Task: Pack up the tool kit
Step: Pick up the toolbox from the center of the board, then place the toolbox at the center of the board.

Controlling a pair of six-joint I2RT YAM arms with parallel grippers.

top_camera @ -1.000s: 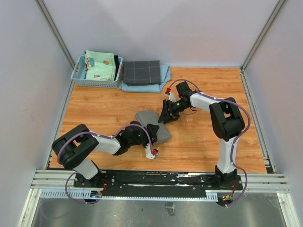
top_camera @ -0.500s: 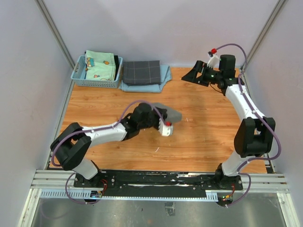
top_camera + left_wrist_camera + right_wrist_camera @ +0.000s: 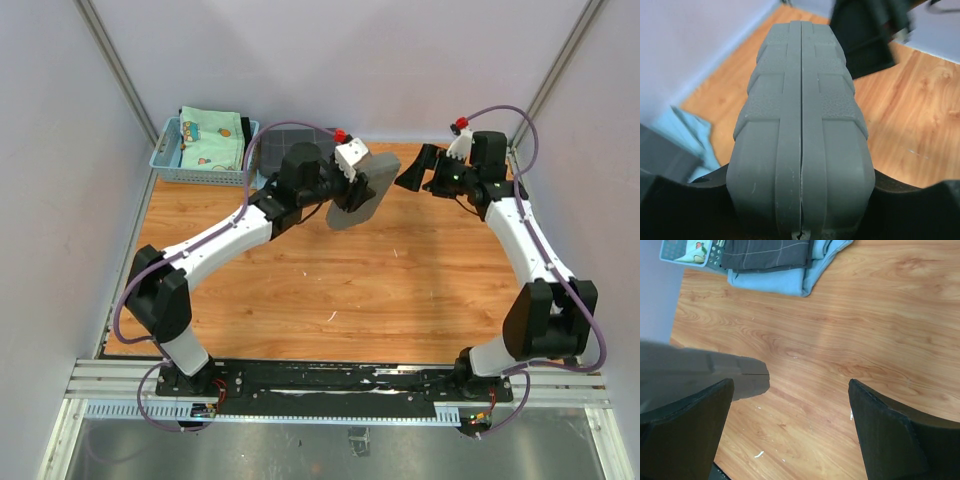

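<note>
Closed tool kit case (image 3: 364, 195), clamped in the left gripper (image 3: 345, 185), is aloft near the far edge of the table (image 3: 400, 290); 0.5 s earlier it was mid-table. The right gripper (image 3: 417, 171), spread wide and empty, is just beside it.

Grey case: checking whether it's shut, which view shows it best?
Left wrist: the grey case fills it edge-on, halves meeting at a thin seam. Top shows only its outline in the left claw; right wrist, one corner.

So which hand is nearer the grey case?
Left. The left hand is clamped on the closed grey case; the right hand is open, close beside it on its right side.
</note>
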